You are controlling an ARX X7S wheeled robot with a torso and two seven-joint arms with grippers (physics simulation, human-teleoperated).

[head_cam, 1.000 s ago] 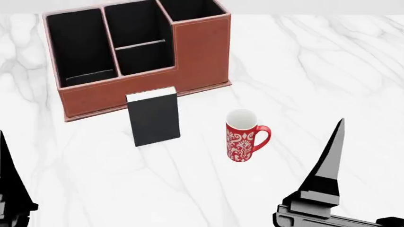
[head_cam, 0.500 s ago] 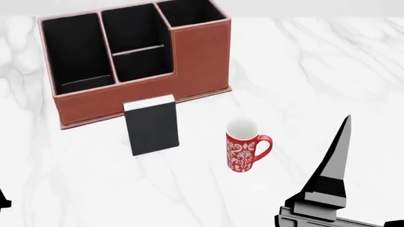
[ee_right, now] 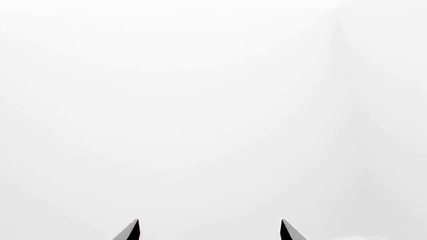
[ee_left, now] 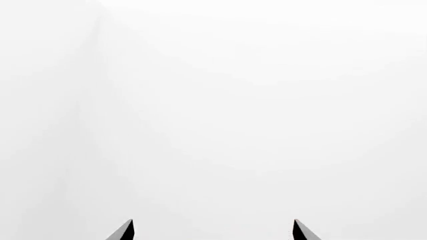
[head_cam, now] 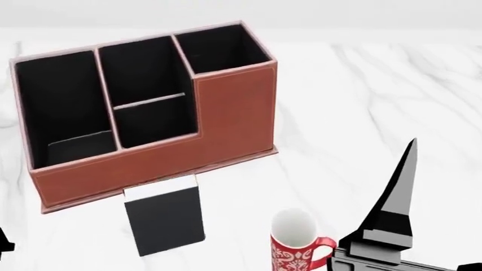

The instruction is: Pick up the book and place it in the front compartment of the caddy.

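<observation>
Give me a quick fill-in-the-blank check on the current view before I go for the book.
1. The book stands on the marble table in front of the ___.
2. The mug is ___ with a white pattern.
3. Both the left gripper and the right gripper are ___.

Missing words: caddy; red; open

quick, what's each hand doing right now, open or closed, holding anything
Left hand: open, holding nothing.
Right hand: open, holding nothing.
</observation>
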